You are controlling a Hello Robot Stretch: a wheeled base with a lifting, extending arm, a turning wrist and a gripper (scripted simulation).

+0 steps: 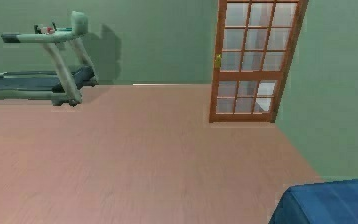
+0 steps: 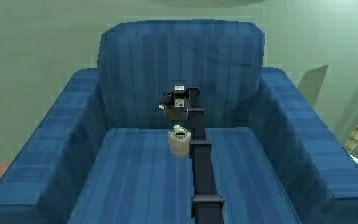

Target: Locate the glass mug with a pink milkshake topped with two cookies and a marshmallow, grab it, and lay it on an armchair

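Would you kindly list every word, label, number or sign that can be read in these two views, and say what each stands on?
There is no readable text.
On the treadmill, any console marking is too small to read.
On the white squares at the far end of the arm, the black marks are not legible as letters or numbers.
On the glass-paned door and the blue armchair, no print is seen.

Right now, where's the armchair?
The blue armchair stands in the middle of the arm side view, in front of the green wall, with the arm reaching over its seat.
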